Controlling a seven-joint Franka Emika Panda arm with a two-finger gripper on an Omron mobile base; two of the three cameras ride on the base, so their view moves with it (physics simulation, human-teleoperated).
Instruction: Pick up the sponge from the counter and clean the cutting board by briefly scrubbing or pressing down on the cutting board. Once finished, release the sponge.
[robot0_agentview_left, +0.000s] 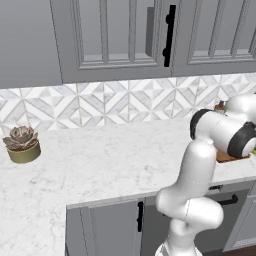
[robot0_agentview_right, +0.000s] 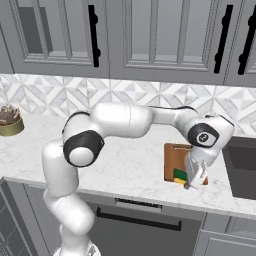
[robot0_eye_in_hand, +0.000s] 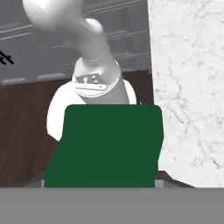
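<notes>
Green sponge (robot0_agentview_right: 180, 175) on cutting board (robot0_agentview_right: 172, 156)

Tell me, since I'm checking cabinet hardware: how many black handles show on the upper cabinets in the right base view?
3: one handle left of centre; a pair near the right edge; a horizontal one sits lower, below the counter, so not counted. So 3 upper; others may lie beyond the frame.
</notes>
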